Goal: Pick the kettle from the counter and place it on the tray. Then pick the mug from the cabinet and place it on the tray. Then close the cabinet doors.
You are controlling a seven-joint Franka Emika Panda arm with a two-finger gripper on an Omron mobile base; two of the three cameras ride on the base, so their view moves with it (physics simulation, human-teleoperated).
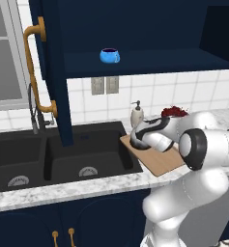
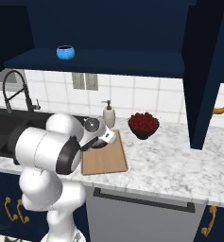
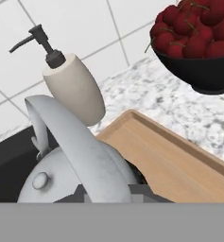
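Right now we hold the kettle [image 3: 80, 175] by its arched handle, our fingers [image 3: 106, 194] nearly shut on that thin band, at the far-left corner of the tray [image 2: 106, 158]. In the hand view the kettle's rounded body hangs at about 7 o'clock, the soap bottle [image 3: 75, 87] stands at 11 o'clock just behind it, and the bowl of red fruit [image 3: 198, 47] sits at 2 o'clock beyond the tray. We cannot tell whether the kettle's base already touches the wood or is just above it; in the right base view the kettle [image 2: 92, 126] seems to straddle the tray's left edge, close to the sink [image 1: 63, 154]. We judge that to be the main risk: releasing here could leave the kettle half off the board, so it tips toward the basin or settles on the tabletop [image 2: 170, 160] instead. The handle is thin and smooth-looking, so the kettle may also swing in our grip and bump the soap bottle. The mug [image 1: 109, 56] waits on the cabinet [image 1: 145, 62] shelf at 12 o'clock, and the cabinet doors [image 1: 50, 67] stand open, so lifting away carelessly could clip the left door.
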